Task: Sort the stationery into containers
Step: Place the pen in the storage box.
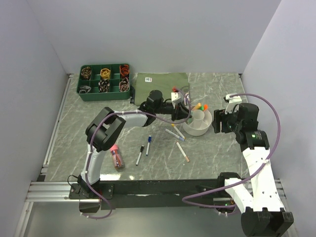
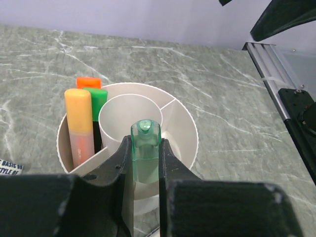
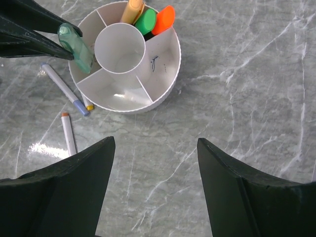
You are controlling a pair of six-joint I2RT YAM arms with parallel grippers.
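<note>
Left gripper (image 2: 146, 159) pinches green highlighter (image 2: 145, 133) upright over organiser (image 2: 190, 129), 6 o'clock compartment in its wrist view. Best lowered vertical past rim, clear of centre cup, then released. Right gripper (image 3: 155, 143) agape, empty.

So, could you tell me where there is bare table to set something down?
Bare marble lies right of the white organiser, and between the green tray and the left arm. Crowded: loose pens left-front of the organiser.

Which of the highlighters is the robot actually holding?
The pale green highlighter, pinched in the left gripper; the other three highlighters stand in the white organiser.
</note>
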